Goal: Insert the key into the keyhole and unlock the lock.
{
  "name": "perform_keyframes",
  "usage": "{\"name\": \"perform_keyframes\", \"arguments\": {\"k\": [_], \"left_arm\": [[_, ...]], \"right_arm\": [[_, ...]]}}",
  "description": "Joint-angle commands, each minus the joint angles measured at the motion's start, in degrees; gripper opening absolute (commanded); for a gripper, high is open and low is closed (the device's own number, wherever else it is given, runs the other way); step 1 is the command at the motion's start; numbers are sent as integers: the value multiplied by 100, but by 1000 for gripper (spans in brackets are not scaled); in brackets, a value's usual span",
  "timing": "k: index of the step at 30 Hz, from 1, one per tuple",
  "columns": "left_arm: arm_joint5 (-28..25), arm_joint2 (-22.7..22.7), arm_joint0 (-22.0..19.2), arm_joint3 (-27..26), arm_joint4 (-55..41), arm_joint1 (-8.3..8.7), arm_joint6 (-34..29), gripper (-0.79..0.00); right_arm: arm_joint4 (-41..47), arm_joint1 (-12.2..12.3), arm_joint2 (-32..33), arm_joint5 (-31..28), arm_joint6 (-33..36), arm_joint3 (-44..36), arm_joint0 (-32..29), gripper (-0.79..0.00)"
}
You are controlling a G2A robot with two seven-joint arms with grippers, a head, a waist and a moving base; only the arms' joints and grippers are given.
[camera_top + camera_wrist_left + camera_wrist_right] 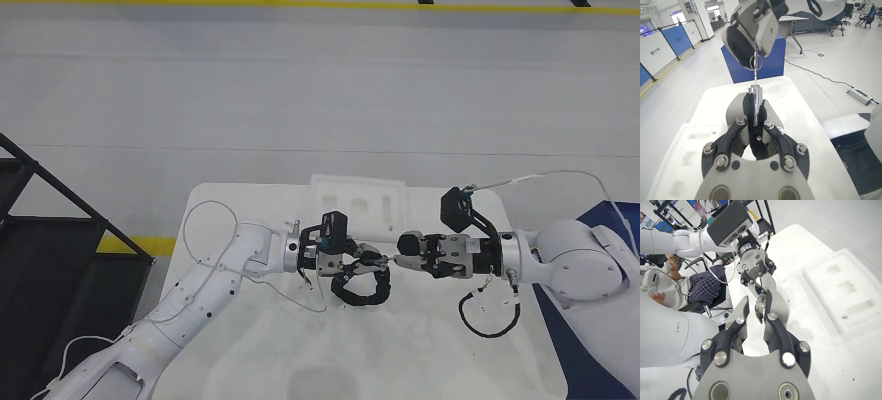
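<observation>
left tool (755,100) pinches lock (755,93) | right tool (757,303) spread around key (759,311), key tip in lock | foam tray (360,205) 12 o'clock, table (420,350) edges well apart

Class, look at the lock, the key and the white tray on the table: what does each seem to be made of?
Lock: polished metal, likely chrome-plated, by its mirror-like shine.
Key: bare silvery metal, thin and glinting.
White tray: probably matte foam, with soft-edged cut recesses and no gloss.

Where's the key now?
In the left wrist view, the key sits in the lock held by the left gripper, head between the fingers of the right gripper.
</observation>
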Motion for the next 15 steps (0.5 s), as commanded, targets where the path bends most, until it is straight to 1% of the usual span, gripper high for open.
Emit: {"name": "perform_keyframes", "arguments": {"k": [1,6,9,15], "left_arm": [[26,-36,24,-17,16,1,34,-785],[85,-147,108,-29,-4,4,200,-785],[45,-215,175,5,-139,2,387,-785],[63,-326,225,-1,-148,-6,560,-785]], "right_arm": [[-87,9,49,-89,13,-13,-24,0],[-381,34,234,-339,-166,81,-175,0],[-642,52,341,-681,-299,148,-305,0],[-1135,11,220,-1195,-721,414,-439,0]]}}
